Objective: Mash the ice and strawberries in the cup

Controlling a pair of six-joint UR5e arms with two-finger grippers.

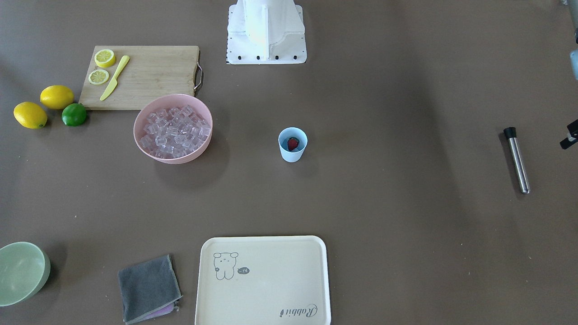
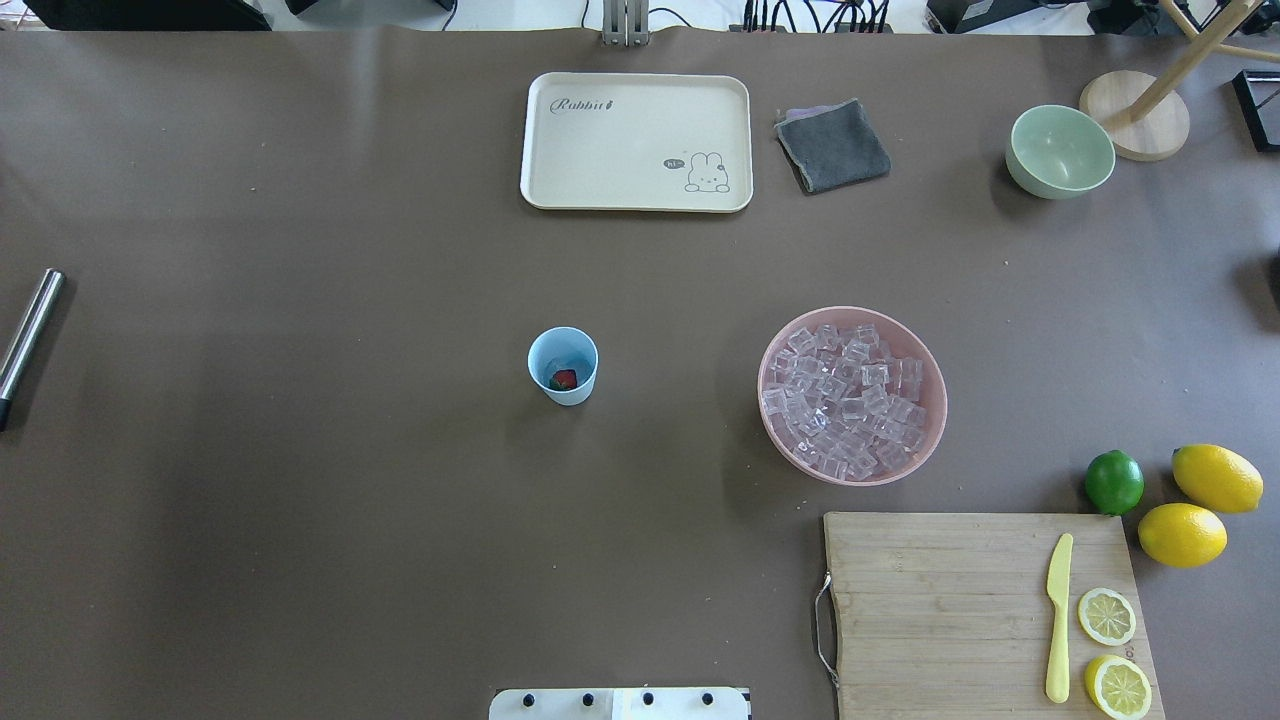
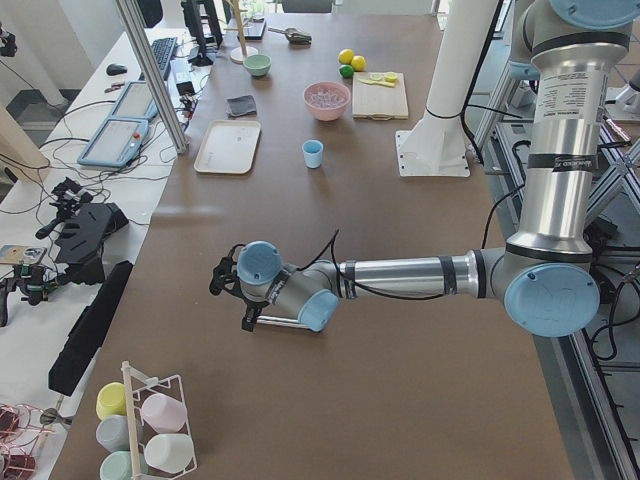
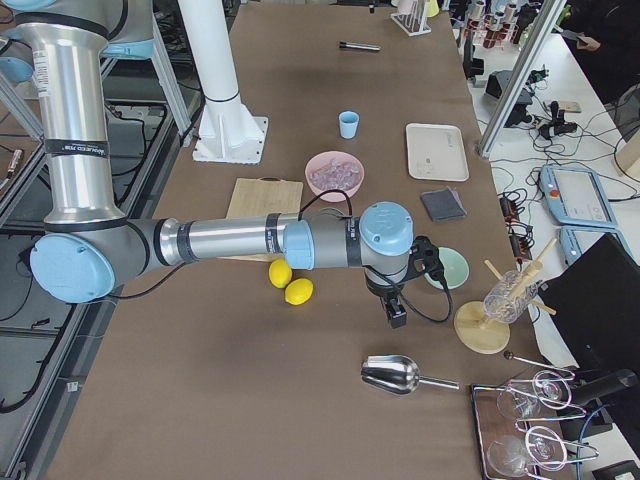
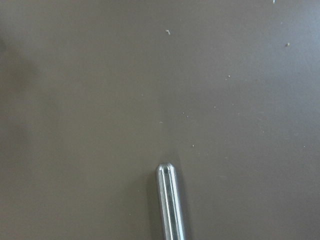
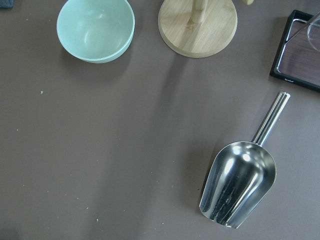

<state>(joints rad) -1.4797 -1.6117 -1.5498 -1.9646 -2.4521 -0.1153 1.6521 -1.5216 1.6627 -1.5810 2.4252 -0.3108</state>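
The light blue cup (image 1: 292, 145) stands upright mid-table, also in the overhead view (image 2: 563, 366). A red strawberry (image 1: 293, 144) lies inside it. The ice (image 1: 175, 128) fills a pink bowl (image 2: 931, 389) beside it. A metal muddler (image 1: 517, 160) lies far out on the robot's left; its tip shows in the left wrist view (image 5: 170, 200). My left gripper (image 3: 224, 282) hovers over the muddler; I cannot tell whether it is open or shut. My right gripper (image 4: 396, 312) hangs near a metal scoop (image 6: 240, 182); I cannot tell its state either.
A cutting board (image 2: 960, 600) holds lemon halves and a yellow knife (image 2: 1058, 620). Two lemons and a lime (image 2: 1114, 482) lie beside it. A cream tray (image 2: 636, 140), a grey cloth (image 2: 832, 146), a pale green bowl (image 2: 1060, 150) and a wooden stand base (image 6: 197, 22) are along the far side.
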